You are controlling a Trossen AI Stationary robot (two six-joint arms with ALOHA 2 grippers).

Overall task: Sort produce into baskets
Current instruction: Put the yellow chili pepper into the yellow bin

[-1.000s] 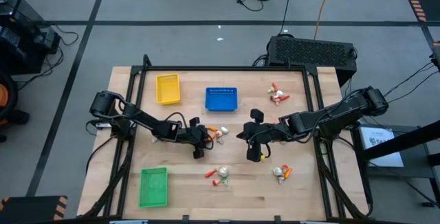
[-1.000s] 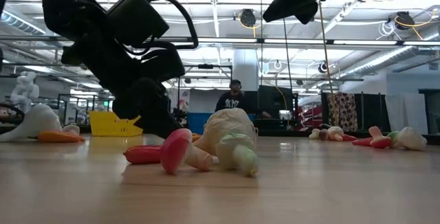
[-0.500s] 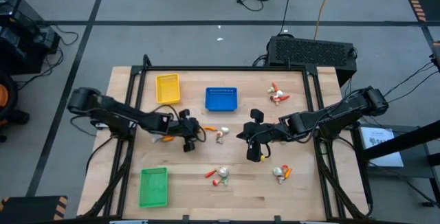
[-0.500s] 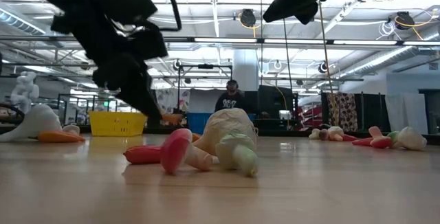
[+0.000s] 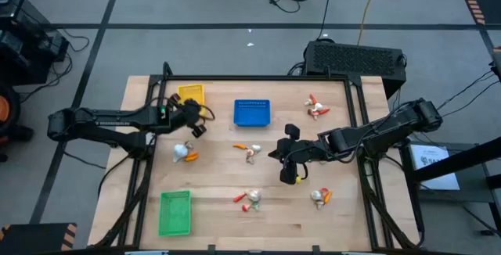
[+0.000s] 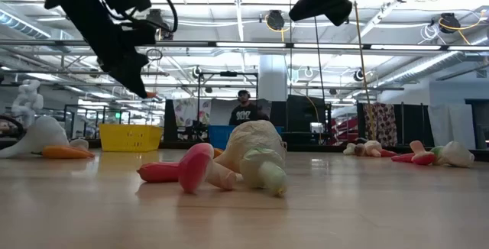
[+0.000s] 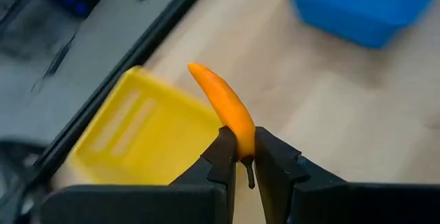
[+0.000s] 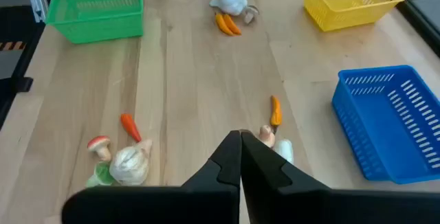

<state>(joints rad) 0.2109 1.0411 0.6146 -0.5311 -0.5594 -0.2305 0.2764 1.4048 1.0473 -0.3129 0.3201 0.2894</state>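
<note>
Wooden table (image 5: 344,216), open lab hall behind. The left gripper (image 7: 238,157) pinches an orange chili pepper (image 7: 223,107) by its lower end, long axis pointing up and out toward the yellow basket (image 7: 137,138) just ahead — the left arm is clearly the nearer one. The right gripper (image 8: 240,157), fingers pressed together, waits mid-table. A second ago the left gripper was low at the centre pile; it has since carried the pepper to the yellow basket.

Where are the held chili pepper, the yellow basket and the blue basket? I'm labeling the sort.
orange chili pepper, left wrist view, middle of its body
yellow basket (image 7: 130,138), left wrist view, its inner floor
blue basket (image 5: 252,113), high view, centre of its mesh floor
</note>
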